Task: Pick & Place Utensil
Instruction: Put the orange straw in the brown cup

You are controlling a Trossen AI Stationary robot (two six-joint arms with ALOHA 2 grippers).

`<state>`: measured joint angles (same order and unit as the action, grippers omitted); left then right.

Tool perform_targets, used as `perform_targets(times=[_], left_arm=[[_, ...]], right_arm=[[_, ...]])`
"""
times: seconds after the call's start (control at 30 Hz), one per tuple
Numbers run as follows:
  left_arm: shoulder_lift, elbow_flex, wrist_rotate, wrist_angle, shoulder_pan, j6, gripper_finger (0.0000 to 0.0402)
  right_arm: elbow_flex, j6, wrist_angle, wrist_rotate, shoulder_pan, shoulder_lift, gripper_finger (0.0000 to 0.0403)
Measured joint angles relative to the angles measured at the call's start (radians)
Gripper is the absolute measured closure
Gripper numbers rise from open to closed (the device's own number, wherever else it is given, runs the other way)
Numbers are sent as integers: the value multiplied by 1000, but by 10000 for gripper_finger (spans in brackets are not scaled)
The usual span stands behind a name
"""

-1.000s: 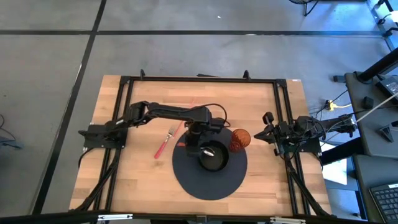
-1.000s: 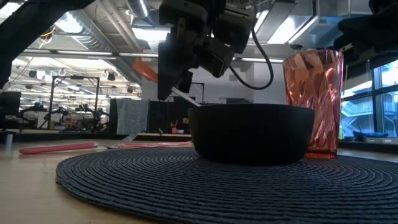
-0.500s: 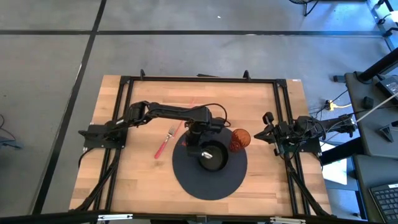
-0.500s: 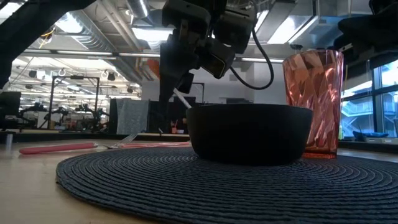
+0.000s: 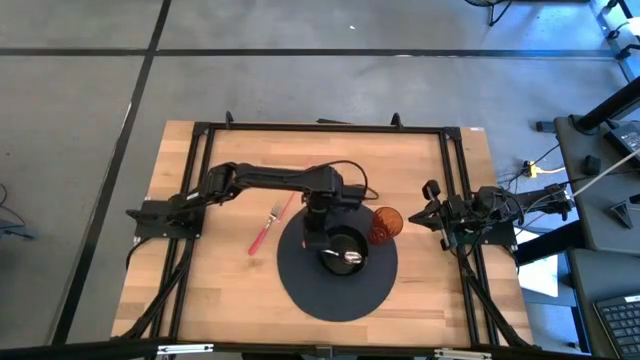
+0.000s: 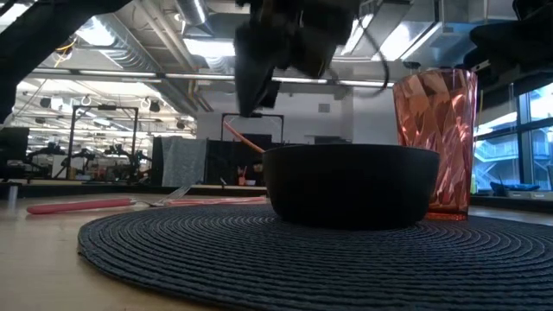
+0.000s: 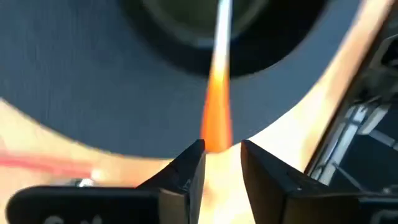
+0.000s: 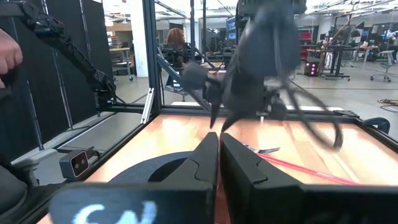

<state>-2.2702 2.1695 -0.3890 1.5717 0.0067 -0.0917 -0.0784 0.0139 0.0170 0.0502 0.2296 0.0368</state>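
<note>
An orange-handled utensil (image 7: 217, 93) lies with its metal end (image 5: 350, 258) inside the black bowl (image 6: 350, 186). Its handle (image 6: 242, 138) leans on the bowl's rim and sticks out past it. My left gripper (image 7: 217, 155) hangs open just above that handle, fingers on either side of its free end without touching it; it hovers over the bowl's far left edge (image 5: 315, 226). My right gripper (image 8: 219, 155) is shut on nothing and waits at the table's right edge (image 5: 426, 212).
The bowl stands on a round dark placemat (image 5: 320, 290). A pink ribbed cup (image 5: 388, 222) stands at the bowl's far right side (image 6: 436, 142). A red-handled fork (image 5: 265, 228) lies on the wood left of the mat. A black frame runs around the tabletop.
My left gripper has opened and let go of the utensil, then risen above the bowl. The utensil has dropped so that its metal end lies in the bowl and its handle leans on the rim.
</note>
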Motion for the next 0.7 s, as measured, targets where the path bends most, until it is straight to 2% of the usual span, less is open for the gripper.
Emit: perform_targets(times=[0.17, 0.3, 0.43, 0.5, 0.57, 0.7], left_arm=[[37, 103, -4, 0, -13, 13, 295], [128, 125, 29, 1, -39, 92, 300], [239, 119, 199, -54, -107, 226, 320], [314, 77, 251, -172, -150, 297, 336], [402, -8, 225, -301, -184, 393, 355], [609, -268, 204, -579, -200, 458, 395]], right_arm=[[0, 2, 0, -2, 0, 0, 386], [0, 2, 0, -2, 0, 0, 386], [0, 8, 0, -2, 0, 0, 386], [0, 9, 0, -2, 0, 0, 385], [0, 13, 0, -3, 0, 0, 386], [0, 17, 0, -32, 1, 0, 385]])
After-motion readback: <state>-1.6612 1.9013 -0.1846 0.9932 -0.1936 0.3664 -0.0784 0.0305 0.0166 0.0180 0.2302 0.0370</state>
